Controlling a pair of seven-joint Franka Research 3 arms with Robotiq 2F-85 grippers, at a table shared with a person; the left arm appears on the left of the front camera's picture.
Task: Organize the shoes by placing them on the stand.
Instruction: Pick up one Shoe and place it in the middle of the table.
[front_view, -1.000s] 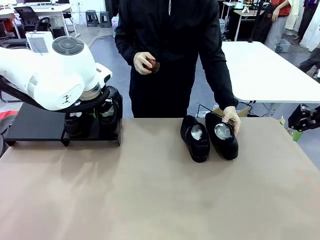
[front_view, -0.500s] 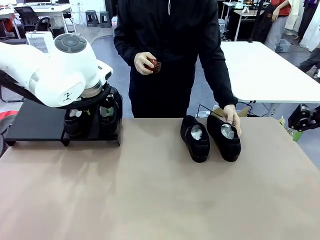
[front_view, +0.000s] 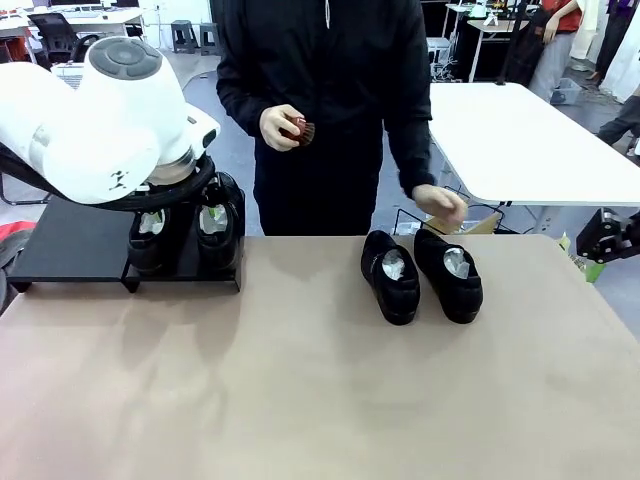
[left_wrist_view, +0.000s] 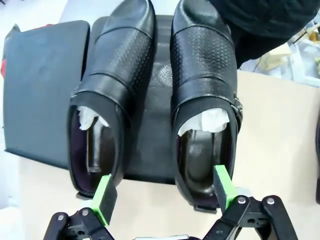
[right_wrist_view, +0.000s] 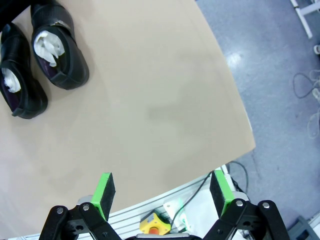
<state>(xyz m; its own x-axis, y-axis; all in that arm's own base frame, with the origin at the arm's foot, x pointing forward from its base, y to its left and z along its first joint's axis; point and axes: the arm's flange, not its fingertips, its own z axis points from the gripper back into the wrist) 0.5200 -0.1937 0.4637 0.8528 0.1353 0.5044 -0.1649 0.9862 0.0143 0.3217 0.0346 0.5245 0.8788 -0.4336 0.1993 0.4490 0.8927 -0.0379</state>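
Two glossy black shoes (front_view: 150, 238) (front_view: 216, 232) stand side by side, toes away from me, on the right end of the low black stand (front_view: 70, 245). In the left wrist view those shoes (left_wrist_view: 112, 90) (left_wrist_view: 202, 95) lie just beyond my left gripper (left_wrist_view: 164, 192), which hangs open over their heels and holds nothing. Two more shoes (front_view: 390, 275) (front_view: 450, 272) sit on the tan table in front of the person. My right gripper (right_wrist_view: 162, 190) is open and empty past the table's right edge, with those shoes (right_wrist_view: 57, 50) (right_wrist_view: 17, 82) far off.
The person stands at the far side, one hand (front_view: 440, 205) raised above the right-hand shoe, the other hand holding a small brown object (front_view: 300, 130). The stand's left half (left_wrist_view: 40, 90) is bare. The tan tabletop (front_view: 320, 400) is free in front. A white table (front_view: 520, 140) stands behind.
My left gripper has opened and lifted slightly off the shoe on the stand. The person's hand has let go of the right-hand shoe on the table and risen.
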